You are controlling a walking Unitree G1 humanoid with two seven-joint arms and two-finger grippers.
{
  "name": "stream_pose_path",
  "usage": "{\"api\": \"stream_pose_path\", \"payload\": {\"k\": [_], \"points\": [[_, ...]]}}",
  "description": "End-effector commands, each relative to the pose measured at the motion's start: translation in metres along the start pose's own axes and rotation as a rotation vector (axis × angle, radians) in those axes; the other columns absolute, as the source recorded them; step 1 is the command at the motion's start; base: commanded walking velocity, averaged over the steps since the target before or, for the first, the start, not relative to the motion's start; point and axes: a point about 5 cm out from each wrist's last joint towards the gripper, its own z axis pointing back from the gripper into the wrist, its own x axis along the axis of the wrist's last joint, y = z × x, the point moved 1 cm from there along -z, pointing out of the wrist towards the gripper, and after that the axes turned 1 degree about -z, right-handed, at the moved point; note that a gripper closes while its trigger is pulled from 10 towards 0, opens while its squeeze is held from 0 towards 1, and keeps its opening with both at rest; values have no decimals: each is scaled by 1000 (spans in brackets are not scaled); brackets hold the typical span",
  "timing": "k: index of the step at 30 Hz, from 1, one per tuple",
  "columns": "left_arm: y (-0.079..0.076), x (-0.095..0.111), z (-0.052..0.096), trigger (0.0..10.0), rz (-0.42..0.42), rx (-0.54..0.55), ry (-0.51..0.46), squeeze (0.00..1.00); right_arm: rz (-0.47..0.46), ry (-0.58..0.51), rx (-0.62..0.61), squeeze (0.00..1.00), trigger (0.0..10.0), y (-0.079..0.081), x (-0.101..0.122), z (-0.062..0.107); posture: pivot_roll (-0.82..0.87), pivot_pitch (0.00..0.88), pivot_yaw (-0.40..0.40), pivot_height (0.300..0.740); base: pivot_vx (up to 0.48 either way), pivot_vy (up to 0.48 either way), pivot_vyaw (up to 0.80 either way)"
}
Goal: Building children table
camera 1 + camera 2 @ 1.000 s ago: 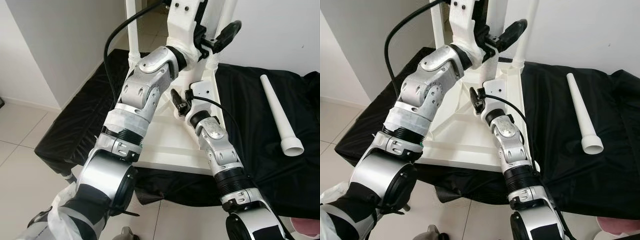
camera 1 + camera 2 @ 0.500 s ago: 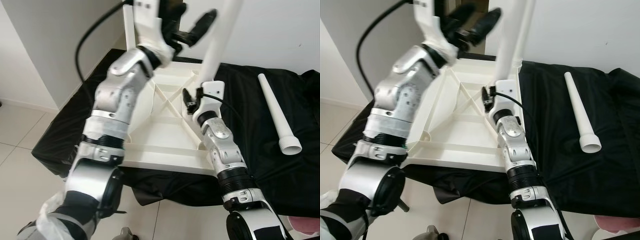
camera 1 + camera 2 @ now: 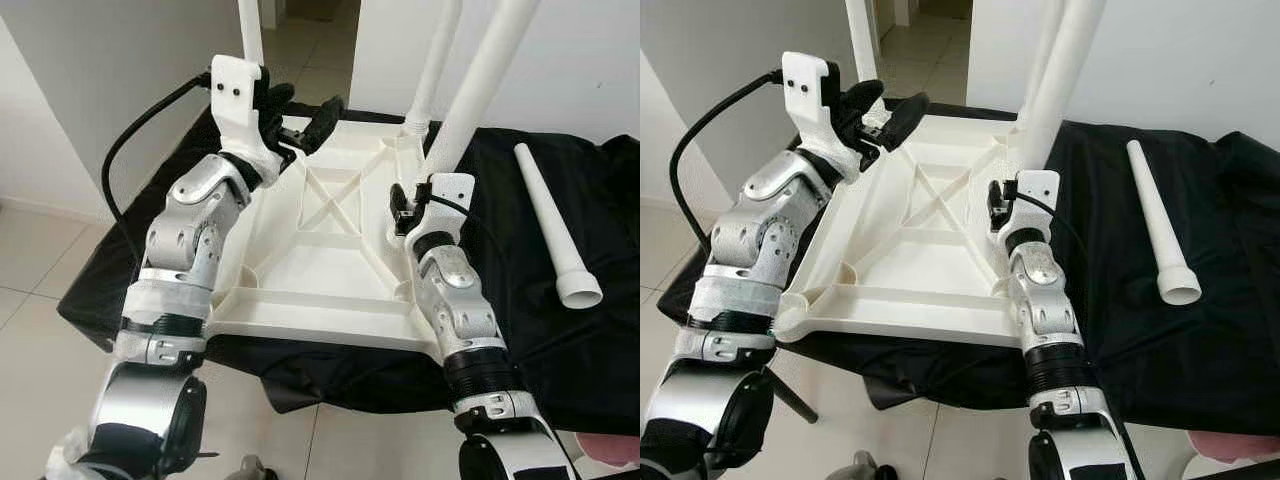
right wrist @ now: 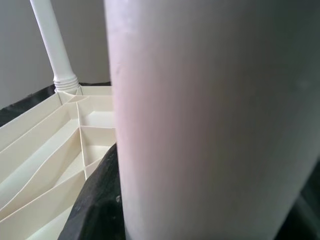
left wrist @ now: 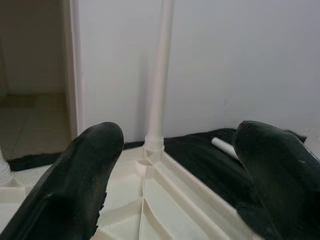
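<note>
A white plastic tabletop (image 3: pixel 320 270) lies upside down on a black cloth, its ribs facing up. Two white legs stand in its far corners, the far left leg (image 3: pixel 250 30) and the far right leg (image 3: pixel 432 70). My right gripper (image 3: pixel 402 205) is shut on a third leg (image 3: pixel 485 85) that leans up over the tabletop's right edge; this leg (image 4: pixel 200 115) looms very close in the right wrist view. My left gripper (image 3: pixel 314 97) hovers open above the far left part of the tabletop, nothing between its fingers (image 5: pixel 85 170). A fourth leg (image 3: pixel 555 225) lies loose on the cloth at right.
The black cloth (image 3: pixel 560 340) covers a low surface under the tabletop. Tiled floor (image 3: pixel 40 300) lies to the left and in front. White walls stand behind, with a doorway (image 3: pixel 300 30) at the far left. Something pink (image 3: pixel 610 450) peeks in at the bottom right.
My left arm has come down and to the left, from high over the middle to the far left part of the tabletop. The right gripper has shifted right with the leg, which now leans.
</note>
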Motion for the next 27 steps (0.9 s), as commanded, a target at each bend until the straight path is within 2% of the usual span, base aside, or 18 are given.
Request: {"api": "stream_pose_path", "payload": {"k": [1,2,4,5,9,10,11,12,13,20,22,23,25,27], "points": [[13,-17,16,10000,-21,65,74,0,17,-6,-23,0,10000,-8,1,4,-31,48,39,740,0,0,0],[13,-17,16,10000,-21,65,74,0,17,-6,-23,0,10000,-8,1,4,-31,48,39,740,0,0,0],[23,-35,32,10000,-95,111,158,0,30,-15,-26,0,10000,-11,1,7,-30,44,35,740,0,0,0],[24,-43,38,10000,-102,116,185,0,33,-15,-27,0,10000,-12,0,9,-29,43,32,740,0,0,0],[23,-54,49,10000,-93,125,219,0,33,-15,-28,0,10000,-13,-2,13,-34,39,28,740,0,0,0],[22,-61,56,10000,-71,130,237,0,33,-18,-26,0,10000,-13,-2,16,-36,35,27,740,0,0,0],[22,-61,56,10000,-71,130,237,0,33,-18,-26,0,10000,-13,-2,16,-36,35,27,740,0,0,0],[20,-70,67,10000,-69,139,266,0,35,-20,-20,0,10000,-12,-3,20,-40,34,25,740,0,0,0],[18,-73,68,10000,-73,130,276,0,39,-20,-20,0,10000,-12,-4,22,-41,29,22,740,0,0,0],[9,-78,64,10000,-88,59,289,0,47,-19,-16,0,10000,-9,-4,22,-42,22,18,740,0,0,0],[-7,-83,54,10000,-152,-61,314,0,58,-27,-7,0,10000,-9,-1,20,-44,20,17,740,0,0,0],[-7,-83,54,10000,-152,-61,314,0,58,-27,-7,0,10000,-9,-1,20,-44,20,17,740,0,0,0],[-23,-85,47,10000,-172,-164,316,0,64,-32,-6,0,10000,-12,0,19,-39,20,14,740,0,0,0],[-28,-85,45,10000,-167,-193,313,0,66,-33,-8,0,10000,-13,0,19,-39,20,14,740,0,0,0]]}}
